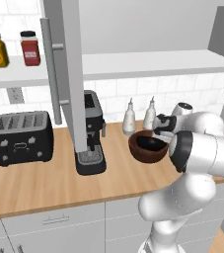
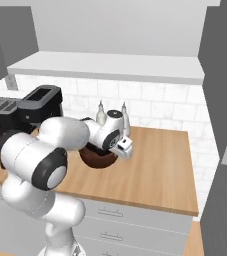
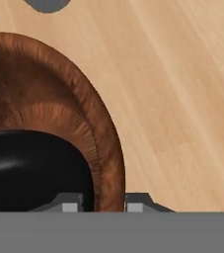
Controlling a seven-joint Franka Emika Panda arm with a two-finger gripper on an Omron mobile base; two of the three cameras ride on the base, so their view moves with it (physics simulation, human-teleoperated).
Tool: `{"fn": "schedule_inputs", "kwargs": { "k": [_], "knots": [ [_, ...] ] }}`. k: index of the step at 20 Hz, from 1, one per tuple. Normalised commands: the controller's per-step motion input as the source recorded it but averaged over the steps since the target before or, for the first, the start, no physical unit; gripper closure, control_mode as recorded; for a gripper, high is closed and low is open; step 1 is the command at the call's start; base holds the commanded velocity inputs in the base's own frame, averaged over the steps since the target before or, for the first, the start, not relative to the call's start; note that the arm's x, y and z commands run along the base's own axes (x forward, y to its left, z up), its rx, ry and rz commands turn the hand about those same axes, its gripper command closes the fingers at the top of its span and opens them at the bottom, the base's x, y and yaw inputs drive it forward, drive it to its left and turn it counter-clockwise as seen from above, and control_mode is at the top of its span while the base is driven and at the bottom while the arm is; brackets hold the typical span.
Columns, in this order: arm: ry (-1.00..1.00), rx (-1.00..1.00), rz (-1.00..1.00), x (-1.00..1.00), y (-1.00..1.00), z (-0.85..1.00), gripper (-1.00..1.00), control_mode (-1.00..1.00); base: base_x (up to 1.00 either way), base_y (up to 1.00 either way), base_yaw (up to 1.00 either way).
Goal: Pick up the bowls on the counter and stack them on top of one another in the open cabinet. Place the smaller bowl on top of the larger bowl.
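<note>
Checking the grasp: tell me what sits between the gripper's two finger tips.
In the hand view, the thick rim of the larger bowl stands between the gripper finger tips; the smaller bowl sits inside it, over the counter.

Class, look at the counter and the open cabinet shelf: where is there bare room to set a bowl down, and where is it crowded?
Free: the counter right of the brown bowl, out to its end, and the white cabinet shelf above. Crowded: the back-left stretch, with toaster, coffee machine and two white bottles beside the bowl.

White arm (image 1: pixel 192 163) folded forward, elbow bent, gripper (image 3: pixel 102 203) pointing down — jaws closed on the larger bowl (image 3: pixel 59 108) rim
</note>
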Motion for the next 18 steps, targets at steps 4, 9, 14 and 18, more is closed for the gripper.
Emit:
{"fn": "schedule_inputs", "kwargs": {
  "k": [4,9,14,18],
  "knots": [
    [-0.31,0.04,0.00,-0.89,0.00,0.87,1.00,-1.00,0.00,0.00,0.00],
    [-0.45,0.04,0.01,-1.00,0.03,1.00,1.00,-1.00,0.00,0.00,0.00],
    [-0.42,0.03,0.00,-0.99,0.17,1.00,1.00,-1.00,0.00,0.00,0.00],
    [-0.31,0.06,-0.01,-0.75,0.02,1.00,1.00,-1.00,0.00,0.00,0.00]
  ]
}}
